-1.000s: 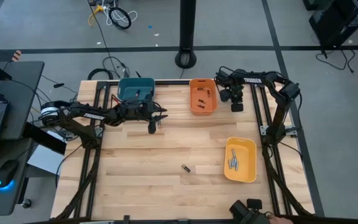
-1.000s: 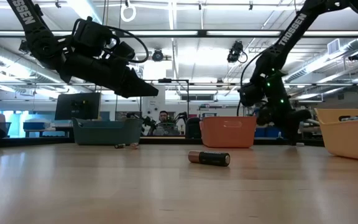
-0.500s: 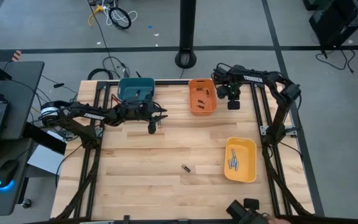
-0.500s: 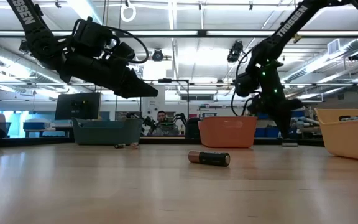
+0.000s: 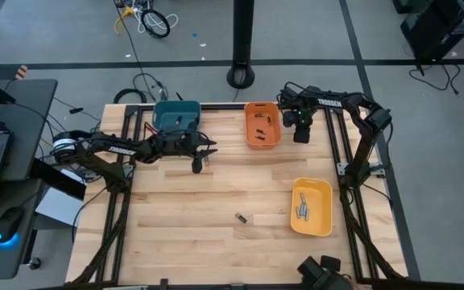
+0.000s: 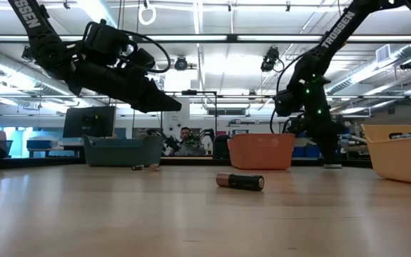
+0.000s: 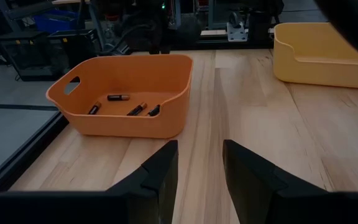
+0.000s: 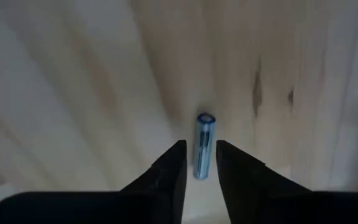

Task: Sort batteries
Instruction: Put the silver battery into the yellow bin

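Observation:
My right gripper [image 5: 300, 133] hovers near the table's far edge, just right of the orange bin [image 5: 263, 125], and is opening above a blue-and-silver battery [image 8: 204, 143]. The orange bin holds several dark batteries [image 7: 129, 107]. Silvery batteries [image 5: 302, 209] lie in the yellow bin [image 5: 312, 227]. One dark battery [image 5: 241, 217] lies on its side on the bare wood mid-table, also in the low view [image 6: 240, 181]. My left gripper [image 7: 197, 180] is open and raised over the table in front of the teal bin [image 5: 176, 115], touching nothing. My right gripper is not holding the blue-and-silver battery. The battery lies on the wood below the fingers.
The three bins stand at the table's far-left, far-middle and right-near parts. Wide bare wood lies between them around the lone battery. Beyond the far edge are a black post base [image 5: 241, 76], cables, and a person seated in the room [image 6: 185, 135].
My right gripper has shifted a little toward the table's left, closer to the orange bin, and is opening. The left arm has kept still.

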You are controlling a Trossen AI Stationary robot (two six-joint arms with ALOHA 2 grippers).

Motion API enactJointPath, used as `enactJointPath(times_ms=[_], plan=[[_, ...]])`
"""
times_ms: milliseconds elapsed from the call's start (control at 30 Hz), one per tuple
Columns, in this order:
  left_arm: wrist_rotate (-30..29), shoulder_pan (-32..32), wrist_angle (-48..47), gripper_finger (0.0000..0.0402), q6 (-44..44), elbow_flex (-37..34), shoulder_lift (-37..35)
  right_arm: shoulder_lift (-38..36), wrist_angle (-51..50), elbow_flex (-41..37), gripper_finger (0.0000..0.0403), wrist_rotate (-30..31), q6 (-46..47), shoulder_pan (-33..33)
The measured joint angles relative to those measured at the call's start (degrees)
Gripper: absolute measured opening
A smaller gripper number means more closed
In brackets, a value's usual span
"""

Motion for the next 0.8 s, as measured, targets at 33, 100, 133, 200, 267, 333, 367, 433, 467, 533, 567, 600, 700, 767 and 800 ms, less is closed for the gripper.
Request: enactJointPath(times_ms=[33,100,133,200,267,333,367,433,467,533,567,600,700,767,800], plan=[[0.0,0.0,0.0,0.0135,0.0,0.0,0.0,0.0,1.1,-0.5,0.0101,0.0,0.0,-0.2],[0.0,0.0,0.0,0.0135,0.0,0.0,0.0,0.0,3.4,-1.3,0.0107,0.4,0.4,-0.5],[0.0,0.0,0.0,0.0135,0.0,0.0,0.0,0.0,4.2,-1.5,0.0109,0.4,0.5,-0.8],[0.0,0.0,0.0,0.0135,0.0,0.0,0.0,0.0,4.9,-2.0,0.0110,0.4,0.4,-1.1],[0.0,0.0,0.0,0.0135,0.0,0.0,0.0,0.0,5.4,-2.7,0.0110,0.2,0.0,-1.4],[0.0,0.0,0.0,0.0135,0.0,0.0,0.0,-0.3,6.3,-3.6,0.0107,0.0,-0.1,-1.6],[0.0,0.0,0.0,0.0135,0.0,0.0,0.0,-0.5,6.8,-4.2,0.0106,0.0,-0.1,-1.7],[0.0,0.0,0.0,0.0135,0.0,0.0,0.0,-0.6,7.7,-5.1,0.0103,-0.1,-0.1,-1.9],[0.0,0.0,0.0,0.0135,0.0,0.0,0.0,-0.6,8.2,-5.6,0.0102,-0.4,0.0,-1.9],[0.0,0.0,0.0,0.0135,0.0,0.0,0.0,-0.6,8.7,-5.8,0.0100,-0.9,0.0,-1.9],[0.0,0.0,0.0,0.0135,0.0,0.0,0.0,-0.6,8.9,-5.9,0.0099,-1.2,0.0,-1.9],[0.0,0.0,0.0,0.0135,0.0,0.0,0.0,-0.6,9.0,-5.9,0.0097,-1.5,0.0,-1.9],[0.0,0.0,0.1,0.0135,-0.1,0.0,0.0,-0.5,9.1,-5.9,0.0091,-2.2,-0.2,-2.0],[0.0,0.0,0.2,0.0135,-0.1,0.0,0.0,-0.5,9.2,-5.9,0.0083,-2.3,-0.7,-1.9],[0.0,0.0,0.3,0.0135,-0.1,0.0,0.0,-0.5,9.2,-5.8,0.0077,-2.4,-1.0,-1.9]])
